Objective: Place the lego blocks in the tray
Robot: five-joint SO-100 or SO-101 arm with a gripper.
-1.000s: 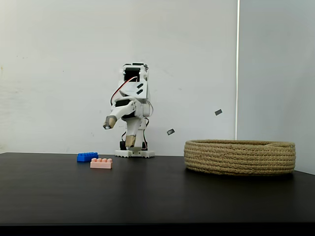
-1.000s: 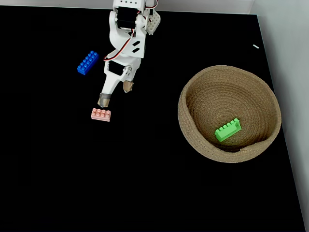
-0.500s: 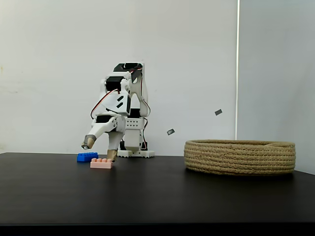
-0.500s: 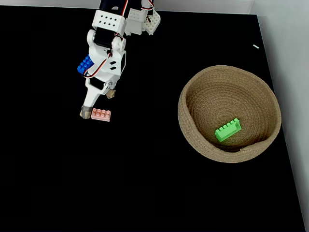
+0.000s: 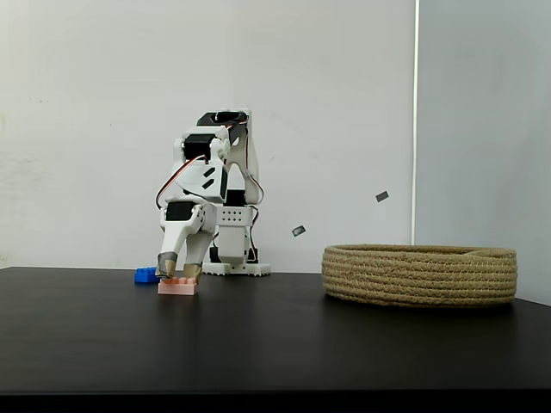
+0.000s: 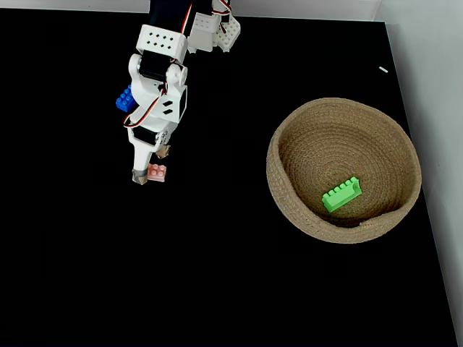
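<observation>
Straddling the pink brick [image 6: 156, 173] on the black surface [image 6: 217, 289], the pincer [image 6: 150, 165] stands narrowly parted, fingertips flanking it; green brick [image 6: 341, 194] lies in the basket [image 6: 289, 210].

arm [image 6: 160, 87]: white | red wires | claw [image 6: 150, 165] tips tan, seemingly

The arm folded forward and down from a raised pose; its gripper [image 5: 179, 270] [image 6: 149, 165] dropped to the table and narrowed from a wide spread to straddle the pink brick [image 5: 176, 286] [image 6: 156, 173], one fingertip [image 6: 137, 176] past its left end in the top-down fixed view
</observation>
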